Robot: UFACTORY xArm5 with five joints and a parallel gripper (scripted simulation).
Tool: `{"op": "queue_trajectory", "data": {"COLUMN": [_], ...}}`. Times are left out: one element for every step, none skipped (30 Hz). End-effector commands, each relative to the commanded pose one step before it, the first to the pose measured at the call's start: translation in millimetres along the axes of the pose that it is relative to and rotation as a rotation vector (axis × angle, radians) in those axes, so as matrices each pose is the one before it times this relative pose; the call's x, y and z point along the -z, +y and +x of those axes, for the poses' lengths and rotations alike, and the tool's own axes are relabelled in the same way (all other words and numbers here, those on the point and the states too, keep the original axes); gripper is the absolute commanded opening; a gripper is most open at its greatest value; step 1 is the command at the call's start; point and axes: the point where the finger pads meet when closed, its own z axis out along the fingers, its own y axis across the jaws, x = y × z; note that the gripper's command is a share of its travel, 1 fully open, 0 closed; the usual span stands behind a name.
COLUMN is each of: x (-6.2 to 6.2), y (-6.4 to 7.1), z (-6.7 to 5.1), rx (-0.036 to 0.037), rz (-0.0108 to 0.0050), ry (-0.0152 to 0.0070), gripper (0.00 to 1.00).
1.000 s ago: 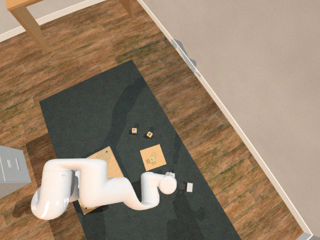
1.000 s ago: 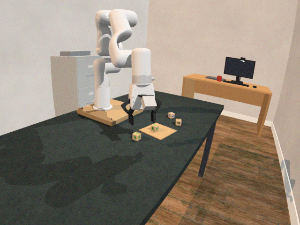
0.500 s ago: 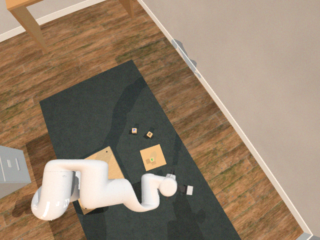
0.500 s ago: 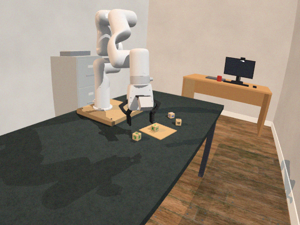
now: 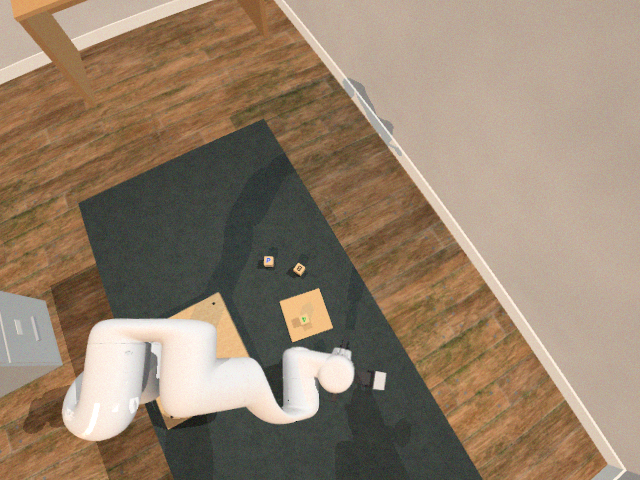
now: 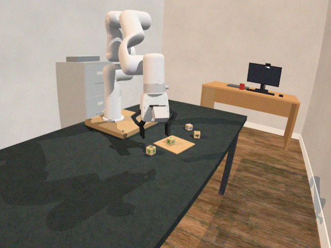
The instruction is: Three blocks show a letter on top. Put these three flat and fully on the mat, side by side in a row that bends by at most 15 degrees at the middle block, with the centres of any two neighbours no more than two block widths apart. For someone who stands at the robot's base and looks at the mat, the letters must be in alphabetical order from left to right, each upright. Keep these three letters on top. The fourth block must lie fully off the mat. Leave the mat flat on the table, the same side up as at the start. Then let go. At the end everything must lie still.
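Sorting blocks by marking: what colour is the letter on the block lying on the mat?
Green, on the block; clearest in the exterior view.

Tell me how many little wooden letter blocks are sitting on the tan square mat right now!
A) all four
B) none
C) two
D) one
D: only the wooden block with the green letter rests on the tan square mat; the other three wooden blocks sit off it on the dark table.
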Motion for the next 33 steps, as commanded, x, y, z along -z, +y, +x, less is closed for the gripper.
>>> {"op": "queue_trajectory", "data": {"x": [1.35, 0.0, 0.0, 0.0, 0.0, 0.0, 0.0, 0.0, 0.0, 0.0, 0.0, 0.0, 0.0, 0.0, 0.0, 0.0, 0.0, 0.0, 0.58, 3.27, 6.6, 1.79, 1.63, 2.38, 0.0, 0.0, 7.07, 1.42, 1.55, 2.1, 2.24, 2.17, 2.0], "y": [-0.4, 0.0, 0.0, 0.0, 0.0, 0.0, 0.0, 0.0, 0.0, 0.0, 0.0, 0.0, 0.0, 0.0, 0.0, 0.0, 0.0, 0.0, -1.79, -9.96, -20.11, -5.82, -5.34, -7.86, 0.0, 0.0, -23.22, -5.04, -5.58, -7.64, -8.3, -8.25, -7.75], "z": [1.42, 0.0, 0.0, 0.0, 0.0, 0.0, 0.0, 0.0, 0.0, 0.0, 0.0, 0.0, 0.0, 0.0, 0.0, 0.0, 0.0, 0.0, -1.28, -7.27, -15.02, -4.05, -3.69, -5.44, 0.0, 0.0, -16.82, -3.33, -3.68, -5.05, -5.44, -5.36, -4.98], "rx": [0.0, 0.0, 0.0, 0.0, 0.0, 0.0, 0.0, 0.0, 0.0, 0.0, 0.0, 0.0, 0.0, 0.0, 0.0, 0.0, 0.0, 0.0, 0.00678, 0.03814, 0.07854, 0.02235, 0.02056, 0.03044, 0.0, 0.0, 0.09246, 0.01966, 0.02183, 0.03009, 0.03282, 0.03272, 0.03086], "rz": [0.00108, 0.0, 0.0, 0.0, 0.0, 0.0, 0.0, 0.0, 0.0, 0.0, 0.0, 0.0, 0.0, 0.0, 0.0, 0.0, 0.0, 0.0, 0.00018, 0.00095, 0.00174, 0.00044, 0.00038, 0.00053, 0.0, 0.0, 0.0013, 0.00022, 0.00021, 0.00025, 0.00022, 0.00016, 0.00009], "ry": [0.00384, 0.0, 0.0, 0.0, 0.0, 0.0, 0.0, 0.0, 0.0, 0.0, 0.0, 0.0, 0.0, 0.0, 0.0, 0.0, 0.0, 0.0, -0.00166, -0.00927, -0.01888, -0.00532, -0.00488, -0.00719, 0.0, 0.0, -0.02163, -0.00457, -0.00506, -0.00695, -0.00755, -0.00751, -0.00706], "gripper": [1.0, 1.0, 1.0, 1.0, 1.0, 1.0, 1.0, 1.0, 1.0, 1.0, 1.0, 1.0, 1.0, 1.0, 1.0, 1.0, 1.0, 1.0, 1.0, 1.0, 1.0, 1.0, 1.0, 1.0, 1.0, 1.0, 1.0, 1.0, 1.0, 1.0, 1.0, 1.0, 1.0]}}
